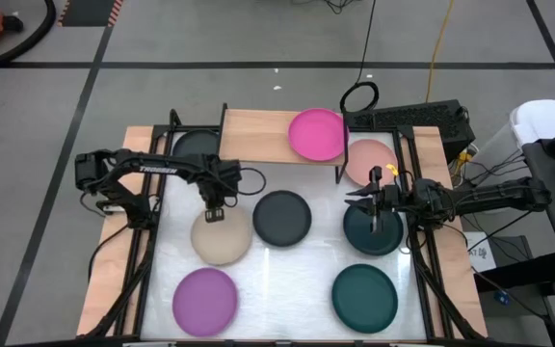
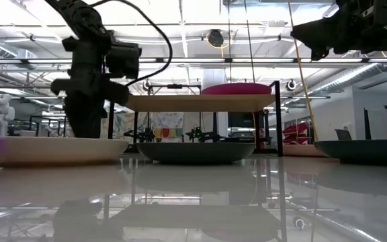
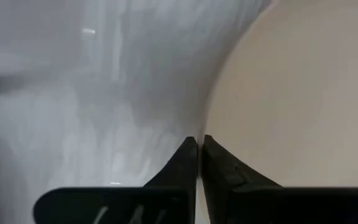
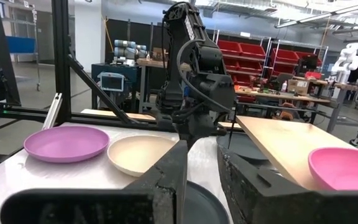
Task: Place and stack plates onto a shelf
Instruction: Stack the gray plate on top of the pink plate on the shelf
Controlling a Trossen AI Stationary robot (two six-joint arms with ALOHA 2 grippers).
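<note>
My left gripper (image 1: 214, 214) is down at the far rim of the beige plate (image 1: 224, 241), shut on it; the plate lies flat on the white table. My right gripper (image 1: 366, 196) hangs open and empty, high above a dark teal plate (image 1: 374, 233). The shelf (image 1: 258, 135) carries a magenta plate (image 1: 318, 135) on its right half. On the table lie a charcoal plate (image 1: 281, 217), a purple plate (image 1: 205, 301), a second dark teal plate (image 1: 364, 296) and a pale pink plate (image 1: 372, 159). Another dark plate (image 1: 196, 145) lies partly under the shelf's left end. My left gripper pinches the beige plate's rim (image 3: 205, 127) on the plate's far side, one finger over the plate's inside and one on the table side. The fingers (image 3: 219, 165) come from above, pointing down. The plate (image 2: 52, 149) rests flat on the table.
Black frame rails (image 1: 148, 241) run along the table's left and right sides. The shelf's thin black legs (image 2: 277, 117) stand at the far middle. Cables and a black box (image 1: 422, 118) sit behind the table's far right corner. Bare white table (image 1: 282, 289) lies between the purple and near teal plates.
</note>
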